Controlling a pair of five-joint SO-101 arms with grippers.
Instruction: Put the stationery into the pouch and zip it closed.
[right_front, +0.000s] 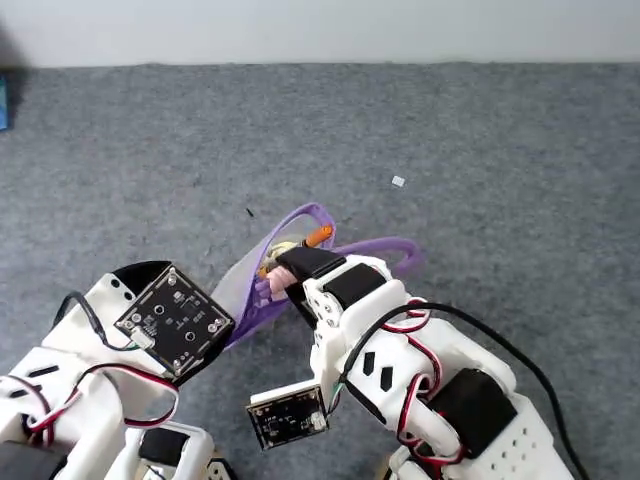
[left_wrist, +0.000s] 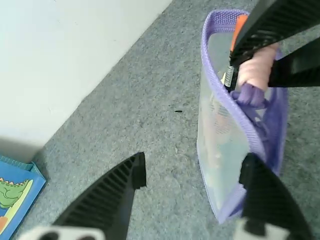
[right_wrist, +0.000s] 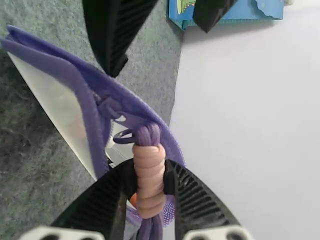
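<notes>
White arm shells (right_front: 335, 345), black ribbed fingers (left_wrist: 107, 192), red and black cables (right_front: 414, 326), circuit boards (right_front: 175, 320)

A fixed high camera looks down on part of the grey carpet (right_front: 500, 130). The two wrist cameras sit close, facing each other across the pouch (right_front: 250, 285), which all three views share.

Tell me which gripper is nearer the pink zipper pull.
Right. The right gripper is shut on the pink zipper pull; the left gripper is open by the pouch's other end.
</notes>
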